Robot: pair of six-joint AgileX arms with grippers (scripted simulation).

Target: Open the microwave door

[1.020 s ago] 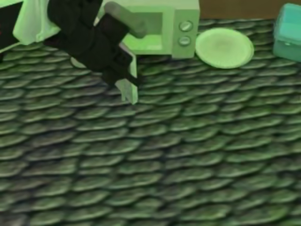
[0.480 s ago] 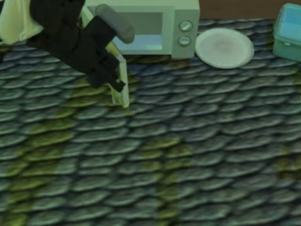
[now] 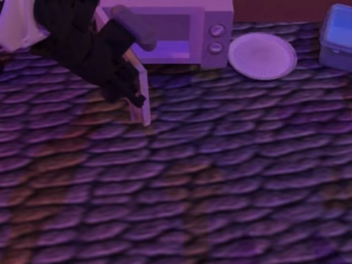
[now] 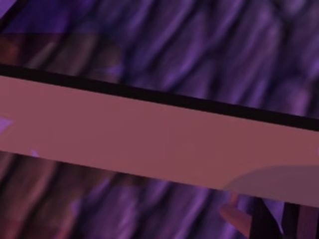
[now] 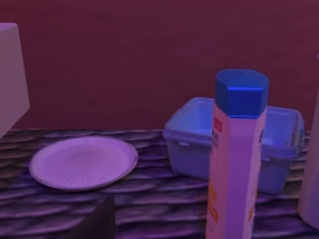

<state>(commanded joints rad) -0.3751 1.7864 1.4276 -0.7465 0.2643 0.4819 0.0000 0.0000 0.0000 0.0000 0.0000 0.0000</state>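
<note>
Microwave [image 3: 190, 27] at table's [image 3: 220, 181] back left on scaly woven cloth, wall [image 5: 149, 59] behind; door [image 3: 144, 93] swung out toward front. Left gripper [image 3: 132, 99] at door's free edge, finger state can't tell. Plate [image 3: 262, 56] and box [image 3: 336, 37] right of microwave; bottle [image 5: 234, 159] near box

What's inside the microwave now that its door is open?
The microwave looks empty where its inside shows, past the swung-out microwave door. The left gripper and its arm cover the inside's left part, so that part stays unknown.
</note>
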